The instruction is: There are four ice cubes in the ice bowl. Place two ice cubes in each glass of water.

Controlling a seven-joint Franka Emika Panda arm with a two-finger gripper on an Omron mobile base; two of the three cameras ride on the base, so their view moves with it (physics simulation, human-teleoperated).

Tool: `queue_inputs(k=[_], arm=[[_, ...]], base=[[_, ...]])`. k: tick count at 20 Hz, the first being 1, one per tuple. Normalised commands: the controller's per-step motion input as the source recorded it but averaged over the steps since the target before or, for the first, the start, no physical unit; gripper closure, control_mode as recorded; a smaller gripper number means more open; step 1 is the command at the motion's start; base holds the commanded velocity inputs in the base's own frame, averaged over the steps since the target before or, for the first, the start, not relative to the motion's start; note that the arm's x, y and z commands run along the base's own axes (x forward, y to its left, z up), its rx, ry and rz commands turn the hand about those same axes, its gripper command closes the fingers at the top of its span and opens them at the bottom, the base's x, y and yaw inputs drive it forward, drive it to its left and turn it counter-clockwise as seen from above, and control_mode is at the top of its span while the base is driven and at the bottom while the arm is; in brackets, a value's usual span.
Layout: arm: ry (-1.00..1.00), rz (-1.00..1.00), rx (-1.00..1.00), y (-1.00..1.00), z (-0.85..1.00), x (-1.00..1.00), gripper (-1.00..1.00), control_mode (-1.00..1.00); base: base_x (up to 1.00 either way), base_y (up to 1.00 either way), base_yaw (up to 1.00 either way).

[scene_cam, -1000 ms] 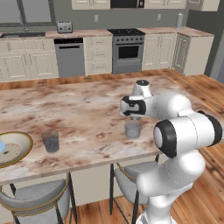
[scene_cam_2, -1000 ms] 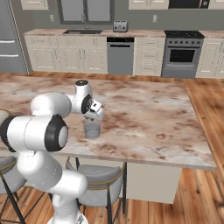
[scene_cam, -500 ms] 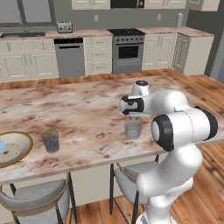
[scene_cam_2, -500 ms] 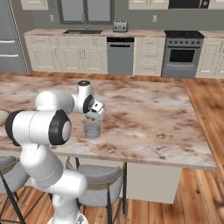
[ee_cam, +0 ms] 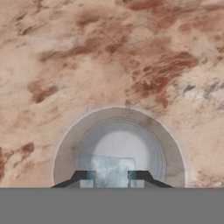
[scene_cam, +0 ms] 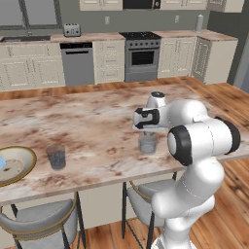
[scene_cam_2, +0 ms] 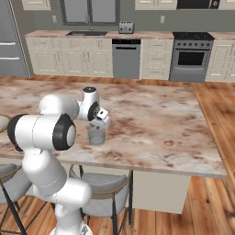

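Note:
My gripper (ee_cam: 111, 176) hangs straight above one glass of water (ee_cam: 118, 148), its fingers closed on a pale translucent ice cube (ee_cam: 112, 169) that sits over the glass mouth. From the left base camera the gripper (scene_cam: 148, 129) is just over this glass (scene_cam: 147, 143); from the right base camera the gripper (scene_cam_2: 100, 124) tops the same glass (scene_cam_2: 96, 137). The second glass (scene_cam: 56, 156) stands far to the left, beside the ice bowl (scene_cam: 25, 156). A light blue ice cube (scene_cam: 1, 163) lies in that bowl at the frame's edge.
Both glasses and the bowl stand near the front edge of the long marble island counter (scene_cam: 92, 126). Stools (scene_cam: 41, 221) are tucked under that edge. Cabinets, a dishwasher and a stove (scene_cam: 141, 56) line the far wall.
The arm's elbow has shifted slightly. The hand stays above the same glass with the cube between its fingers.

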Motion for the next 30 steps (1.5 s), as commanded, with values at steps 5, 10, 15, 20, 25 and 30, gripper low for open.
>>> queue_inputs(k=[5,10,15,20,25,30], arm=[[0.08,0.00,0.00,0.00,0.00,0.07,1.00,-1.00],[0.09,0.00,0.00,0.00,0.00,0.10,1.00,-1.00],[0.12,0.00,0.00,0.00,0.00,0.15,1.00,-1.00],[0.08,0.00,0.00,0.00,0.00,0.16,1.00,-1.00],[0.05,0.00,0.00,0.00,-0.02,0.04,1.00,-1.00],[0.02,0.00,0.00,0.00,-0.09,0.00,1.00,-1.00]], base=[[0.00,0.00,0.00],[0.00,0.00,0.00],[0.00,0.00,0.00],[0.00,0.00,0.00],[0.00,0.00,0.00],[0.00,0.00,0.00]])
